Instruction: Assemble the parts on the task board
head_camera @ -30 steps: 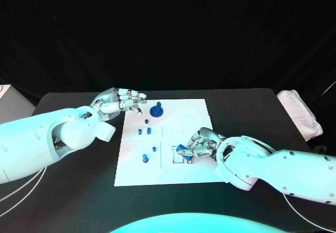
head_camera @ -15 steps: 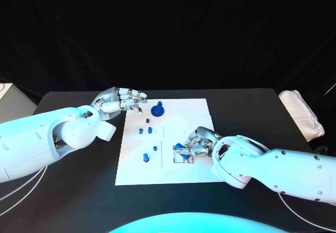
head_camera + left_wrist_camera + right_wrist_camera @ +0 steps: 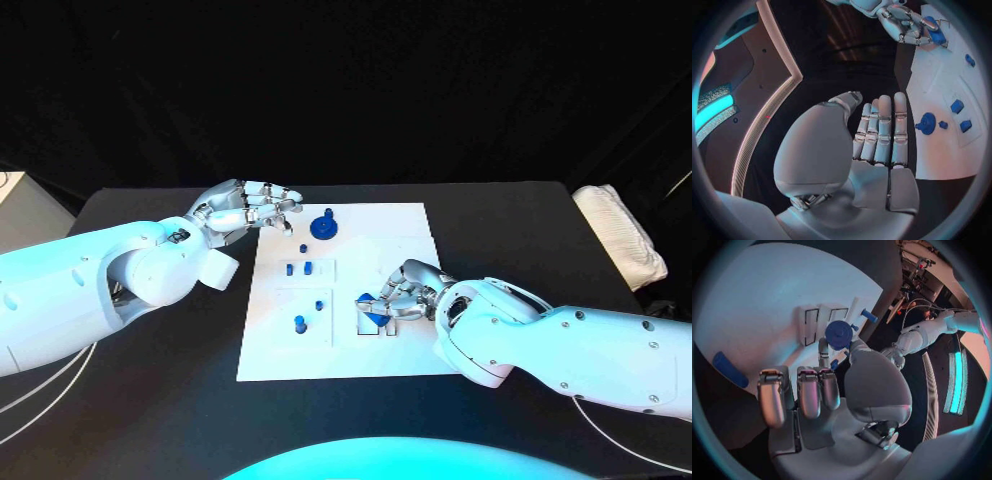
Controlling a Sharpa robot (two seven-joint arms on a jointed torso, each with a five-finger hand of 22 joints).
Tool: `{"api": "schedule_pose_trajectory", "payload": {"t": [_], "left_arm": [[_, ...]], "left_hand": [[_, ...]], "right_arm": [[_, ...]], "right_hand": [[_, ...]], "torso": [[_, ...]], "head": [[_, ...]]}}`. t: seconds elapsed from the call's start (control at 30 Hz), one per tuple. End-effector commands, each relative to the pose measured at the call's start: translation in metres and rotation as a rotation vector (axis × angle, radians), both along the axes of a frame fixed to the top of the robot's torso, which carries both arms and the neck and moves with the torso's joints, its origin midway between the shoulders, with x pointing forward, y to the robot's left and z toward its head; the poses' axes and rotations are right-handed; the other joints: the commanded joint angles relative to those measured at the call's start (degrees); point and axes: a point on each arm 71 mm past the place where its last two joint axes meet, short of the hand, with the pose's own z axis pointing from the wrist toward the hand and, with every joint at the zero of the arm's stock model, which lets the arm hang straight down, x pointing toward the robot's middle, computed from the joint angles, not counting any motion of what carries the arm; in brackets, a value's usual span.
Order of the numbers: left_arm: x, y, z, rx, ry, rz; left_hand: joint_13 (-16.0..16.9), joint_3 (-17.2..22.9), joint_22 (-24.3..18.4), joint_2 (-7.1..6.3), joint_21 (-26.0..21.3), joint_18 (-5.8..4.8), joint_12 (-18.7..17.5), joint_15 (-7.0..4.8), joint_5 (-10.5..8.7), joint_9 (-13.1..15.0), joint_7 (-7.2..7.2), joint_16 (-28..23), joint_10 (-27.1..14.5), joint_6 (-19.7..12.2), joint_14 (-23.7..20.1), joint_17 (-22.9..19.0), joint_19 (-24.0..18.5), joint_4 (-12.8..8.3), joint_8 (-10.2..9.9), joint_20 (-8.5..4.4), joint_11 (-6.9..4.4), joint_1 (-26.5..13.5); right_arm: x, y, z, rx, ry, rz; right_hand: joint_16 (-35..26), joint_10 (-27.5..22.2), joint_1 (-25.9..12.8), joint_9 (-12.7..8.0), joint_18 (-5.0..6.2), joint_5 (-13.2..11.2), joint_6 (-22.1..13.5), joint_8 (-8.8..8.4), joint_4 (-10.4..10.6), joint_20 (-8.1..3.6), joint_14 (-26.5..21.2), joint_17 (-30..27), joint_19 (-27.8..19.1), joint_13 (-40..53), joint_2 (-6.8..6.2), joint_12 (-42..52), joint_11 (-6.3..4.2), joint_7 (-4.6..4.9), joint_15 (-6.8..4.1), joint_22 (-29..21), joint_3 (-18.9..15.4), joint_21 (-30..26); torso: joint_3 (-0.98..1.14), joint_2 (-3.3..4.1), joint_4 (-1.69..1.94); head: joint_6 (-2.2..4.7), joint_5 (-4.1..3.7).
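board (image 3: 411,350): white, mid-table; right hand (image 3: 400,300) lowered over its slotted block (image 3: 374,325) toward the near right, a blue part (image 3: 372,305) pinched at the fingertips, directly above the slots, which run near-to-far; part's own long axis cannot be told; left hand (image 3: 248,210) at the far left edge, fingers nearly straight, nothing held; gear (image 3: 325,228) just beside it; right hand judged nearer the slots.

The white task board (image 3: 411,222) lies flat. A round blue part (image 3: 325,229) stands at 12 o'clock; small blue parts (image 3: 299,269) sit at centre-left.
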Motion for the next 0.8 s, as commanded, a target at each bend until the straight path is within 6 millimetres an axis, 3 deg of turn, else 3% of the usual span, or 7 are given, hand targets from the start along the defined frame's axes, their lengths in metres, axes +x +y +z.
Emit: {"api": "schedule_pose_trajectory", "payload": {"t": [0.03,0.23,0.53,0.8], "left_arm": [[-0.0007,-0.0017,0.0009,-0.013,0.001,-0.014],[-0.0008,-0.0013,0.0009,-0.012,0.002,-0.013],[-0.0007,-0.001,0.0008,-0.011,0.002,-0.012],[-0.0006,-0.0005,0.0007,-0.011,0.002,-0.011]], "left_hand": [[-0.08,0.05,0.08,0.53,-0.31,0.65,-0.16,-0.02,0.06,-0.05,0.09,-0.29,0.23,0.47,-0.39,0.05,-0.52,0.37,0.0,0.04,0.02,0.03],[-0.08,0.05,0.08,0.53,-0.31,0.65,-0.16,-0.02,0.06,-0.05,0.09,-0.29,0.23,0.47,-0.39,0.05,-0.52,0.37,0.0,0.04,0.02,0.03],[-0.1,0.02,0.07,0.57,-0.33,0.65,-0.2,-0.02,0.06,-0.07,0.1,-0.3,0.24,0.47,-0.4,0.08,-0.53,0.43,0.0,0.04,0.02,0.0],[-0.1,0.02,0.07,0.57,-0.33,0.65,-0.2,-0.02,0.06,-0.07,0.1,-0.3,0.24,0.47,-0.4,0.08,-0.53,0.43,0.0,0.04,0.02,0.0]], "right_arm": [[-0.0004,0.0014,-0.0004,-0.035,-0.015,0.03],[-0.0006,0.0016,-0.0008,-0.05,-0.016,0.042],[-0.0016,0.0015,0.0001,-0.044,-0.028,0.047],[-0.0073,-0.0011,0.0034,-0.017,-0.046,0.059]], "right_hand": [[0.23,5.69,-2.2,-0.02,-0.38,-0.38,-0.16,-0.02,0.0,-0.16,5.97,15.05,5.99,14.71,0.05,-0.2,-0.18,0.36,-0.38,15.09,-2.27,0.35],[0.13,5.43,-3.64,-0.02,-0.38,-0.23,-0.47,0.07,0.07,-0.1,5.91,14.79,5.99,14.39,0.16,-0.62,-0.1,0.45,-0.32,15.09,-4.88,0.35],[0.08,5.38,-3.77,-0.03,-0.38,-0.18,-0.54,0.08,0.07,-0.09,5.88,14.65,5.99,14.33,0.08,-0.71,-0.09,0.48,-0.3,15.09,-5.37,0.35],[0.2,5.49,-2.74,-0.01,-0.38,-0.15,-0.55,0.21,-0.08,-0.06,5.95,14.95,5.99,14.47,1.14,-0.54,-0.08,0.46,-0.29,15.09,-5.65,0.35]], "torso": [[0.0,0.0,0.01],[-0.03,0.02,0.05],[-0.03,-0.05,0.07],[-0.04,-0.05,0.17]], "head": [[0.09,-0.04],[0.07,-0.12],[0.05,-0.13],[0.14,-0.08]]}}
